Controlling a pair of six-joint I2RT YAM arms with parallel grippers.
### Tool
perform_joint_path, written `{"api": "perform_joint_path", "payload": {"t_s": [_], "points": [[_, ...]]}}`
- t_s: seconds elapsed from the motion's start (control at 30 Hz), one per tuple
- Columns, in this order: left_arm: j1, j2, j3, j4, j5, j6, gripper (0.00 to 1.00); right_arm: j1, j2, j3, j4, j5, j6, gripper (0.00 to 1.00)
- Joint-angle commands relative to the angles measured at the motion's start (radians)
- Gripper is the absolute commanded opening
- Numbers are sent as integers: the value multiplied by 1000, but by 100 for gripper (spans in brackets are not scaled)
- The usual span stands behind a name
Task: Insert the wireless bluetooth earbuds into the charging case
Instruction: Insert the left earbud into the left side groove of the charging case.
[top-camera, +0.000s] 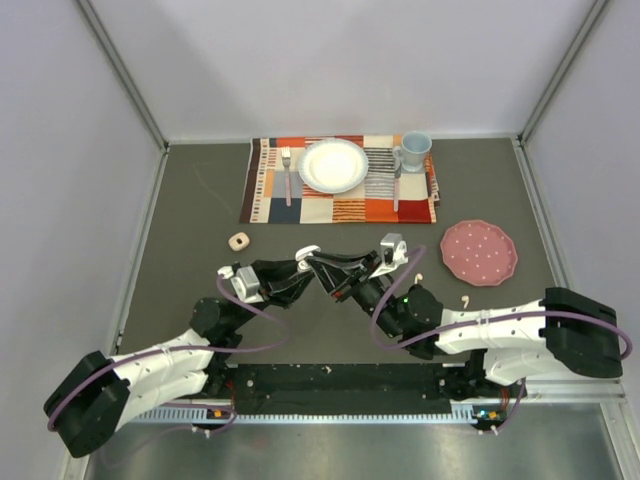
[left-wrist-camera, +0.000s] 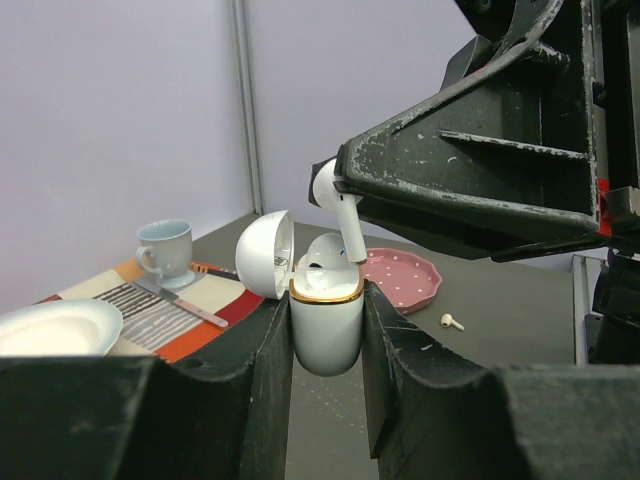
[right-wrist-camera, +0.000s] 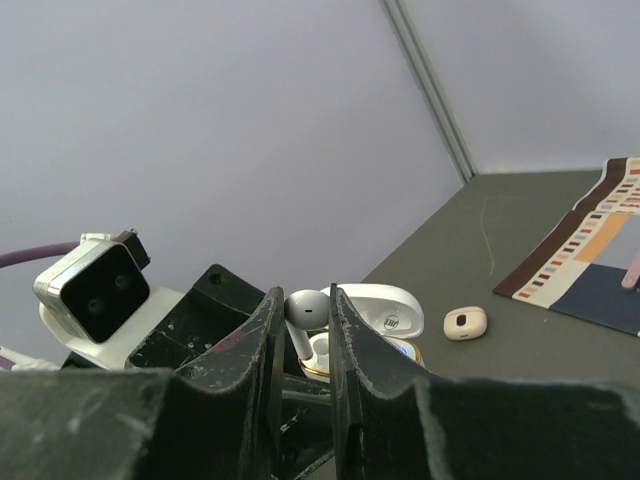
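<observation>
My left gripper (left-wrist-camera: 326, 335) is shut on a white charging case (left-wrist-camera: 325, 325) with a gold rim, held upright off the table with its lid open to the back. My right gripper (right-wrist-camera: 305, 312) is shut on a white earbud (right-wrist-camera: 306, 306) by its head. The earbud also shows in the left wrist view (left-wrist-camera: 338, 205), with its stem pointing down and its tip at the case's opening. A white shape sits inside the case. Both grippers meet above the table's middle (top-camera: 312, 260). A loose earbud (top-camera: 464, 300) lies on the table by the pink plate.
A pink dotted plate (top-camera: 478, 252) lies at the right. A patterned placemat (top-camera: 270, 195) at the back carries a white plate (top-camera: 333, 165), fork, knife and blue cup (top-camera: 414, 152). A small beige rounded-square case (top-camera: 238, 241) lies left of centre.
</observation>
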Motion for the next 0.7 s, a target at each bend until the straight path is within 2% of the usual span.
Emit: {"api": "perform_joint_path", "payload": {"t_s": [0.0,0.67], "points": [[-5,-14,1,234,-6,11,0,16,13,37,29,-26,27,0],[-5,-21,4,223,6,8,0,18,66,54,53,16,8,0]]}}
